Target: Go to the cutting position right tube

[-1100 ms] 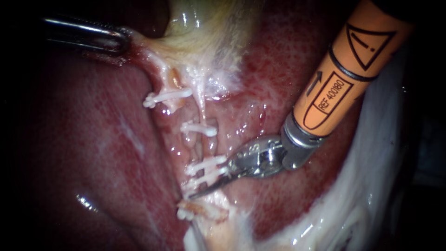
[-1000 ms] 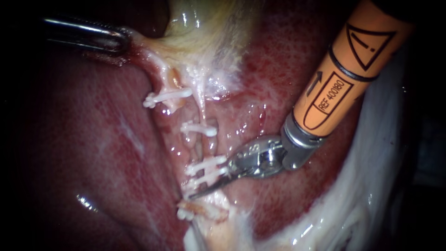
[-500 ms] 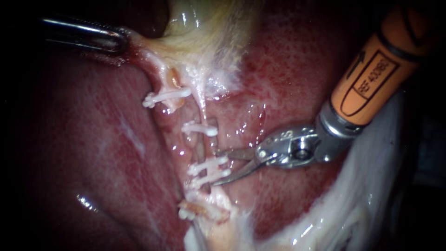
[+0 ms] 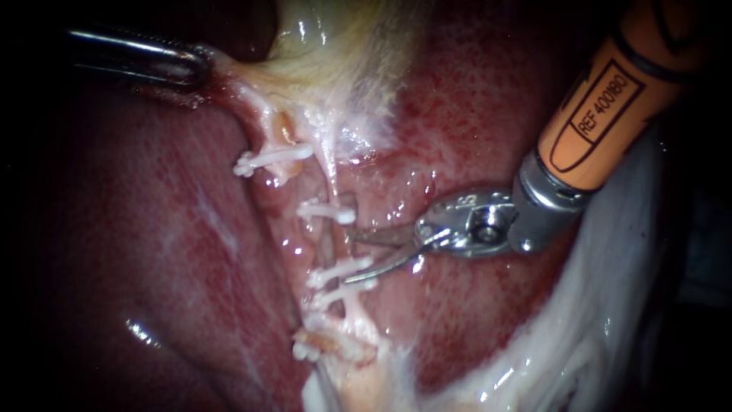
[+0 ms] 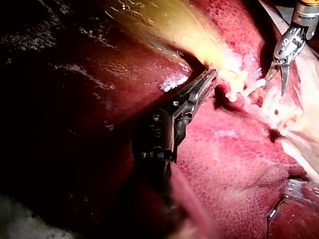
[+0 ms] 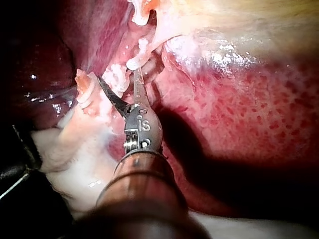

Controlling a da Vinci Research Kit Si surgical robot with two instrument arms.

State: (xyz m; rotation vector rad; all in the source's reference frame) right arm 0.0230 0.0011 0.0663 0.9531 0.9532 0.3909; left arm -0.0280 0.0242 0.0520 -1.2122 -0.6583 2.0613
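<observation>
While right instrument (image 4: 349,256) gapes blades just below upper clip (image 4: 328,211): right tube (image 4: 329,243), under that clip, likely soft, slick, thin (tears easily); take bare stretch beneath clip. Left instrument (image 4: 187,69) clamps gallbladder (image 4: 343,46) above clip.

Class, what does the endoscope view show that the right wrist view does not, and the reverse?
Endoscope only: the left tool, shut on pale tissue. Right wrist only: a dark object beside the shaft, too unclear to name. Both: the right tool, jaws open beside white clips on a tube, and the liver.
</observation>
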